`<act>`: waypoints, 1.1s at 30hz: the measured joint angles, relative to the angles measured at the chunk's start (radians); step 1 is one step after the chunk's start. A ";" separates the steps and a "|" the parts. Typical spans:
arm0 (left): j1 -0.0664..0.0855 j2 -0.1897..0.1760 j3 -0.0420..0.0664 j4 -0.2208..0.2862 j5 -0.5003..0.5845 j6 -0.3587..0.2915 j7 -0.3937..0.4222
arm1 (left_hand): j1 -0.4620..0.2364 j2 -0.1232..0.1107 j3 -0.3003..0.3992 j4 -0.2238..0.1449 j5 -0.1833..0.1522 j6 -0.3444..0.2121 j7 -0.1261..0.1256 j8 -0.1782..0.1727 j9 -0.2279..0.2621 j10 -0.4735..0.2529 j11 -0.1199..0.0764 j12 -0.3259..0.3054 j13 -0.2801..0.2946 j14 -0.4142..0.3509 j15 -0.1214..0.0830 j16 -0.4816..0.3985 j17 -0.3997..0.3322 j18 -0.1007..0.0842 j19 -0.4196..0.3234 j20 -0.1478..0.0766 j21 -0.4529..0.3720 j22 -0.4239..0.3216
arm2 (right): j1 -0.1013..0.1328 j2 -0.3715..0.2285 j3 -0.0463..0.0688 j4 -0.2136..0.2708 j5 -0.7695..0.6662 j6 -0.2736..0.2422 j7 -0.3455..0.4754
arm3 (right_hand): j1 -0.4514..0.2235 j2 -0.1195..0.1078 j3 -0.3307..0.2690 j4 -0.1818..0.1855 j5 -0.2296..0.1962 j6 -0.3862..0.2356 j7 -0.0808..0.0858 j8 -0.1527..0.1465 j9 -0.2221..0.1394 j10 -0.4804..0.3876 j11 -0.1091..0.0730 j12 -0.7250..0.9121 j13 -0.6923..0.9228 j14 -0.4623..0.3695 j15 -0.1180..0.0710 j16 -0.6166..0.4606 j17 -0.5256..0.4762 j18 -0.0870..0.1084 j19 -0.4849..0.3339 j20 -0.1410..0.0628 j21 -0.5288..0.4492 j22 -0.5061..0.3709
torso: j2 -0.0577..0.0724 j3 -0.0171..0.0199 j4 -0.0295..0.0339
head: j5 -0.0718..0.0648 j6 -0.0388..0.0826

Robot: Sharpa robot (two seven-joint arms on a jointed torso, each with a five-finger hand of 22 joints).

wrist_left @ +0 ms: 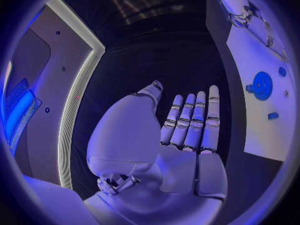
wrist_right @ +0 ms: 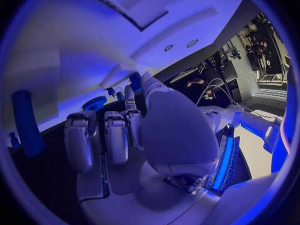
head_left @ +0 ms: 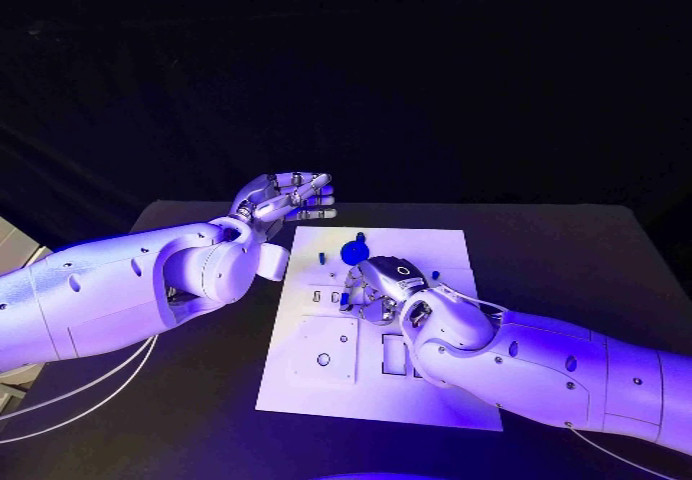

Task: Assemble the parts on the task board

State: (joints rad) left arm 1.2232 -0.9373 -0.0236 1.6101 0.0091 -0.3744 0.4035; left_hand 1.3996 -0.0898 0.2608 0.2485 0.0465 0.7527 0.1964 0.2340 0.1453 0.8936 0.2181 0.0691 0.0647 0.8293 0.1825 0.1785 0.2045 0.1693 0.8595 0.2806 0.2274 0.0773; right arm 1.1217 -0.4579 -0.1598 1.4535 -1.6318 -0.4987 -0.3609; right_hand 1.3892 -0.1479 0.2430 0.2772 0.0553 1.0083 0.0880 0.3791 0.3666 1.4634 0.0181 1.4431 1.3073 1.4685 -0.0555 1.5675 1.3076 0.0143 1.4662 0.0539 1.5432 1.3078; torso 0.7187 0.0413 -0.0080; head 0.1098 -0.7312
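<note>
Blue gear (head_left: 359, 249) waits on board (head_left: 433, 390) | right hand (head_left: 387, 285) lowered beside it, fingers curled, hold unclear; left hand (head_left: 289, 195) flat, empty | next: probably seat small blue part at right fingertips

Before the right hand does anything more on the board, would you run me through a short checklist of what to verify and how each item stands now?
1. Left hand clear of the task board: ok, raised beyond its far left corner, fingers straight, holding nothing.
2. Right hand over the board: ok, at its middle.
3. Right hand holding a part: cannot tell, fingers curled downward.
4. Blue gear free: ok, lying on the board.
5. Other small blue parts untouched: ok.
</note>
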 measured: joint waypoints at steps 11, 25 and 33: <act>0.000 0.000 0.000 0.000 0.000 0.003 -0.005 | 0.000 0.000 0.000 0.000 0.000 0.000 0.000 0.000 0.000 0.000 0.000 0.000 0.000 0.000 0.000 -0.002 0.000 0.000 0.000 0.000 0.000 0.000 | 0.000 0.009 0.000 -0.008 -0.029 0.000 -0.008 | -0.013 -0.013 0.000 0.000 0.000 -0.014 0.006 0.000 -0.001 0.000 0.000 -0.007 0.000 0.000 0.000 0.000 0.000 0.000 0.000 0.000 -0.008 0.000 | 0.000 -0.0003 0.0002 | -0.005 0.003; 0.000 0.001 0.000 -0.001 0.000 0.006 -0.008 | 0.000 0.000 0.000 0.000 0.000 0.000 0.000 0.000 0.000 0.000 0.000 0.000 0.000 0.000 0.000 -0.002 0.000 0.000 0.000 0.000 0.000 0.000 | -0.001 0.012 -0.001 -0.013 -0.041 0.001 -0.008 | -0.039 -0.039 -0.007 0.007 0.000 -0.052 0.024 -0.004 -0.010 -0.018 0.018 -0.047 0.001 -0.002 0.016 0.000 0.000 0.000 0.000 0.011 -0.027 0.000 | 0.001 -0.0003 0.0003 | -0.007 0.003; 0.000 0.001 0.000 -0.002 0.000 0.007 -0.009 | 0.000 0.000 0.000 0.000 0.000 0.000 0.000 0.000 0.000 0.000 0.000 0.000 0.000 0.000 0.000 -0.002 0.000 0.000 0.000 0.000 0.000 0.000 | -0.001 0.013 -0.001 -0.013 -0.042 0.003 -0.008 | -0.048 -0.048 -0.011 0.011 0.000 -0.069 0.034 -0.008 -0.013 -0.034 0.024 -0.068 0.001 -0.002 0.023 0.000 0.000 0.000 0.000 0.018 -0.036 0.000 | 0.001 -0.0003 0.0002 | -0.006 0.002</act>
State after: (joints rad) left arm 1.2232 -0.9358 -0.0236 1.6085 0.0091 -0.3675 0.3944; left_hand 1.3997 -0.0898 0.2609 0.2485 0.0465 0.7528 0.1964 0.2340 0.1452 0.8935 0.2181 0.0691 0.0648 0.8293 0.1824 0.1768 0.2042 0.1693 0.8595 0.2806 0.2274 0.0776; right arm 1.1203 -0.4451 -0.1611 1.4401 -1.6737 -0.4962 -0.3691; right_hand 1.3409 -0.1963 0.2322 0.2881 0.0557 0.9392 0.1215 0.3711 0.3534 1.4293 0.0418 1.3750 1.3081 1.4663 -0.0323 1.5675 1.3073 0.0143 1.4661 0.0721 1.5074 1.3074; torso 0.7193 0.0410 -0.0078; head 0.1037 -0.7290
